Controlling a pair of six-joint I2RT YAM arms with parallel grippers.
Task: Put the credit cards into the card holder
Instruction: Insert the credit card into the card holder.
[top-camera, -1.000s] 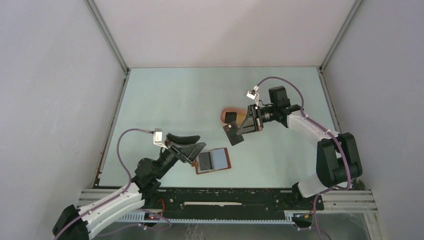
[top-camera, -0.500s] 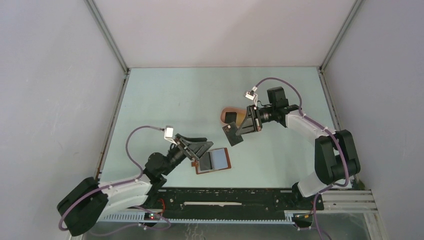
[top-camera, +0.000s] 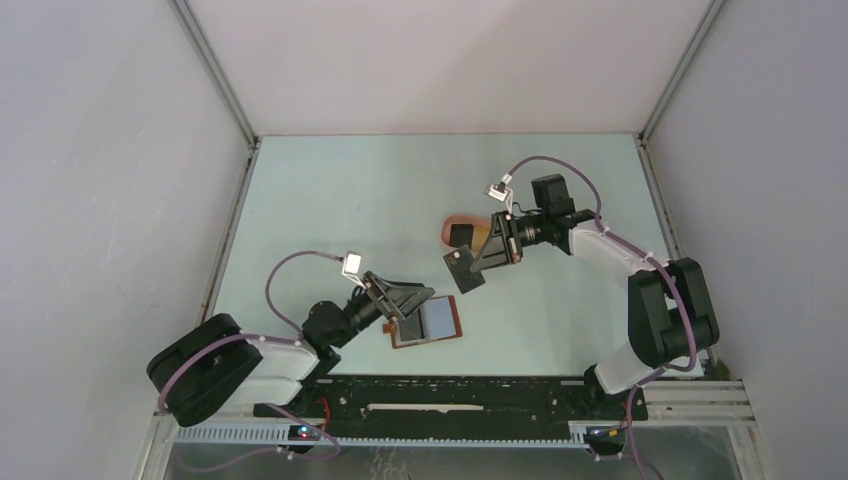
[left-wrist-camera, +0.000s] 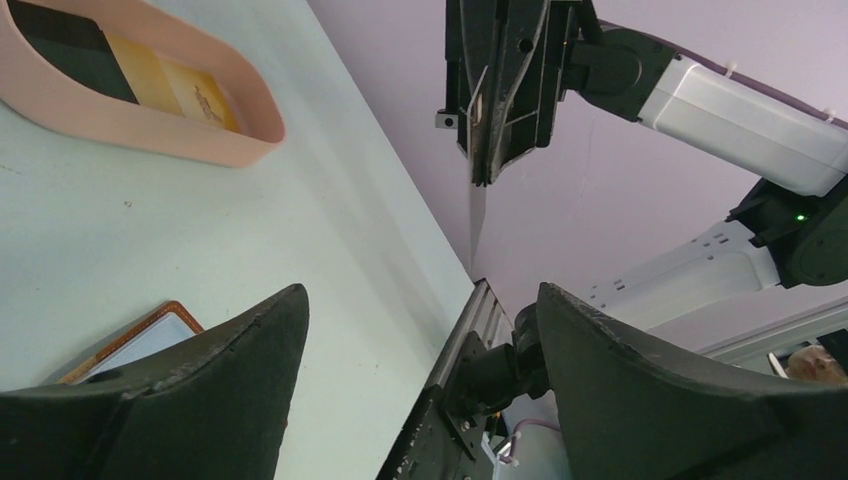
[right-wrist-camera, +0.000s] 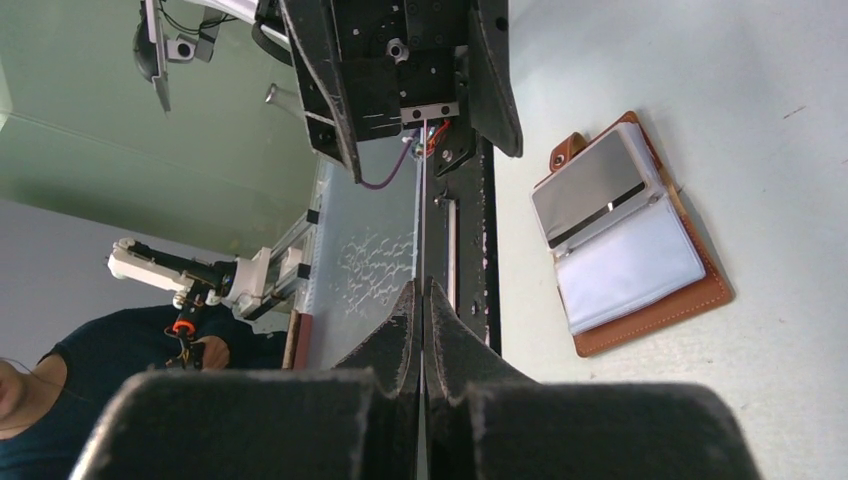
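The card holder (top-camera: 438, 321) lies open on the table, brown leather with grey-blue pockets; it also shows in the right wrist view (right-wrist-camera: 625, 235). My left gripper (top-camera: 406, 300) is open and empty, well above the holder's left half. My right gripper (top-camera: 480, 260) is shut on a black credit card (top-camera: 461, 268), held in the air between the tray and the holder; in the right wrist view the card (right-wrist-camera: 422, 220) is edge-on. A black card (left-wrist-camera: 70, 50) and a tan-yellow card (left-wrist-camera: 170, 85) lie in the pink tray (top-camera: 452, 220).
The pink oval tray (left-wrist-camera: 215, 140) sits behind the right gripper, toward the table's middle. The metal rail (top-camera: 450, 385) runs along the near edge just below the holder. Grey walls enclose the table on three sides.
My left arm has swung lower and reached right, its open gripper now further over the holder's left side. My right gripper with the black card has shifted slightly left.
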